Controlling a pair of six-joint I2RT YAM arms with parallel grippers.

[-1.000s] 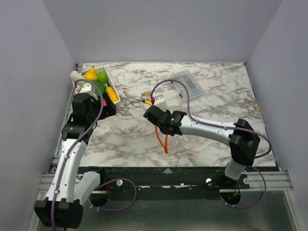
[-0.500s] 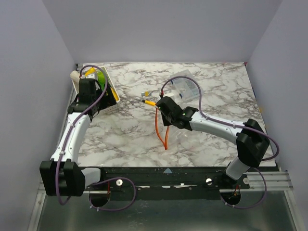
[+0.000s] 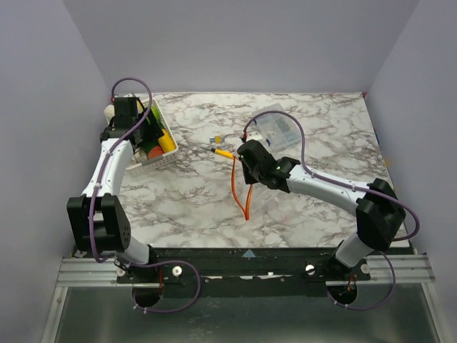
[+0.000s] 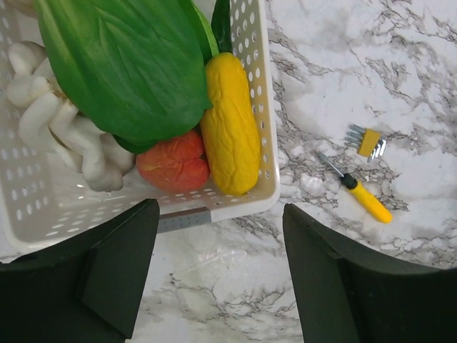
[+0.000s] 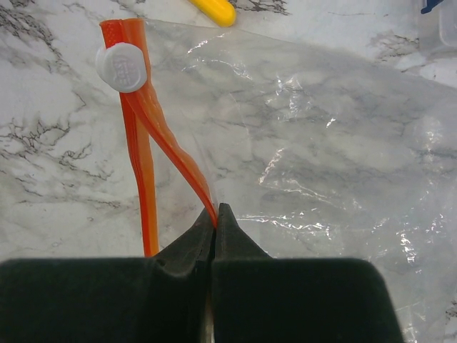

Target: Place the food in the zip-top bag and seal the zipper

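- Marble worktop: food sits in the white basket, upper left.
- Left jaws wide above it; I'd centre on the yellow piece before closing.
- Right jaws pinch the zip-top bag's zipper, centre frame.

A white bench veined with grey marble fills the middle. Plain, pale lavender-grey walls close it in: a back wall, a left wall and a right wall. The light is soft and even, and shadows are faint. A black strip and a silver rail edge the near side. Below them lies what may be a dull metal floor.
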